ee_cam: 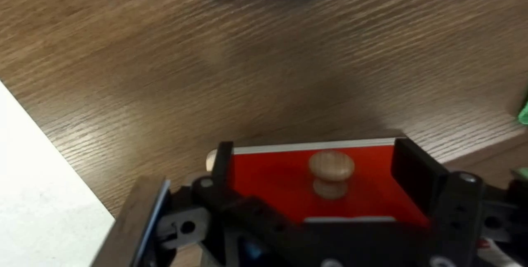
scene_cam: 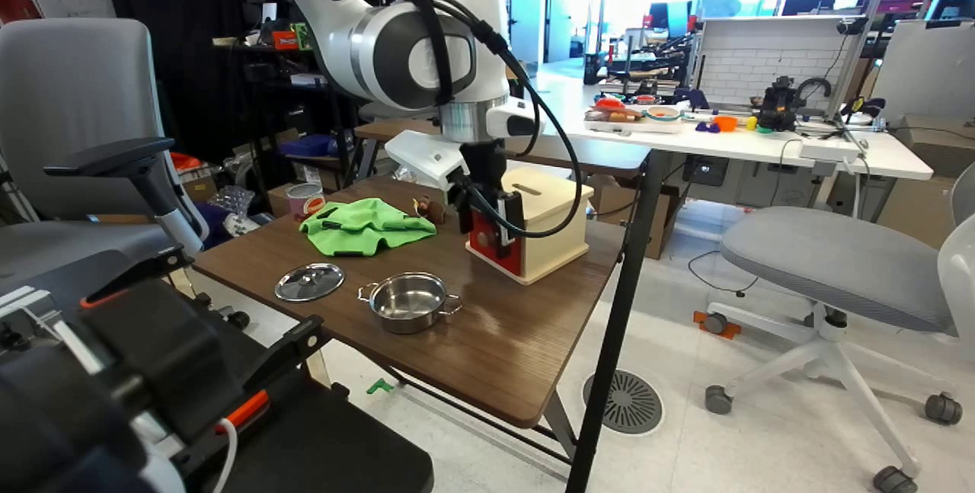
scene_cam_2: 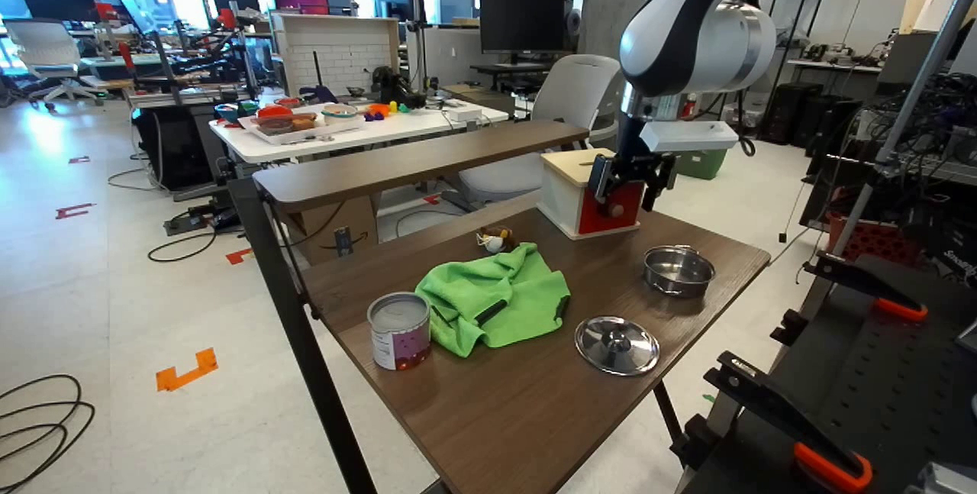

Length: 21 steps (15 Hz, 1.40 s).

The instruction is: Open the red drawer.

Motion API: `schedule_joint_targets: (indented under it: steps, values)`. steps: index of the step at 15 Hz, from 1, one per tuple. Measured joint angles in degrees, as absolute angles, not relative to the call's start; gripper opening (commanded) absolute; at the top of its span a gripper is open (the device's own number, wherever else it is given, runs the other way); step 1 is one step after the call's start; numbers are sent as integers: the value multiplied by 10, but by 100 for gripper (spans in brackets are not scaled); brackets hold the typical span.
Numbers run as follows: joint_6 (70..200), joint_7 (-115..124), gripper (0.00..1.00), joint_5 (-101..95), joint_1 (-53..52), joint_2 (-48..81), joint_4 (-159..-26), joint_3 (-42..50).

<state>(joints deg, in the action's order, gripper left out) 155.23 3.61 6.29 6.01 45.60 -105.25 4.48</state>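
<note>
The red drawer is shut flush in its pale wooden box on the brown table. Its red front shows in both exterior views (scene_cam: 480, 223) (scene_cam_2: 594, 217) and in the wrist view (ee_cam: 272, 180). A small round wooden knob (ee_cam: 331, 168) sticks out from the front; it also shows in an exterior view (scene_cam_2: 615, 211). My gripper (ee_cam: 313, 147) points down in front of the drawer, also seen in both exterior views (scene_cam: 490, 234) (scene_cam_2: 627, 190). Its fingers are wide apart, one on each side of the knob, and touch neither side of it. The gripper partly hides the red front.
A steel pot (scene_cam: 409, 302) stands in front of the drawer, its lid (scene_cam: 309, 282) beside it. A green cloth (scene_cam_2: 496, 299), a small figurine (scene_cam_2: 496, 239) and a can (scene_cam_2: 400, 331) are also on the table (scene_cam_2: 504, 410). The box (scene_cam_2: 561, 200) has a slotted lid.
</note>
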Motion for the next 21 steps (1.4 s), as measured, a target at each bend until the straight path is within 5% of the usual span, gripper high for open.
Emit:
schedule_joint_targets:
  steps: [9,21]
  values:
    - [1564,36,5,62,57,460,-1051,44]
    - [1543,36,7,59,54,435,-1090,41]
